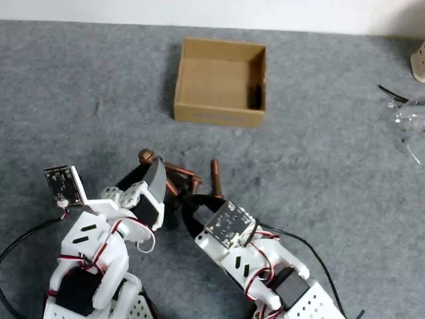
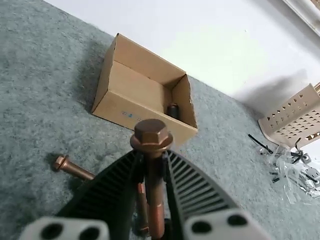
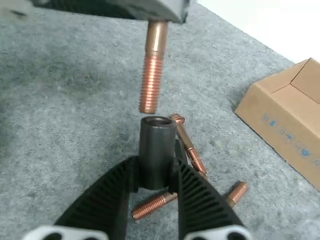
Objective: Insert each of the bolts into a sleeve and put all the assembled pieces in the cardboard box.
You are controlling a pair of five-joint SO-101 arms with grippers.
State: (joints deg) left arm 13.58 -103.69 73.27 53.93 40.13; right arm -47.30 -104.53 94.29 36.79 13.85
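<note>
Left claw (image 2: 151,157) was clamped on a copper-coloured bolt (image 2: 151,136) just under its hex head, threads pointing down. The right claw (image 3: 155,162) was pinching a dark sleeve (image 3: 156,142) upright by its lower half, mouth up. The bolt tip hung just above the sleeve mouth, not touching and not in yet.

What I'd worry about: from the right wrist cam the tip looked a touch off-centre, and the shank wasn't quite in line with the bore. If it came down like that, the threads could catch on the rim. That would either tip the sleeve in its grip or shove the bolt up through the left claw's hold. The sleeve was only held low, so it probably wouldn't take much. A few loose bolts (image 3: 186,142) were also lying on the counter (image 1: 332,173) right beside the right claw, easy to bump and send rolling.

Looks-wise, big to small:
- The counter was grey and carpety.
- The cardboard box (image 1: 219,114) sat well behind the arms, open top, with one dark piece (image 1: 254,97) standing against a side wall. I'm guessing that's a finished one.
- The sleeve was a plain dark tube, smooth, with a fairly thick wall.
- The bolt had a flanged hex head, a smooth shank up top and threads on the lower part
</note>
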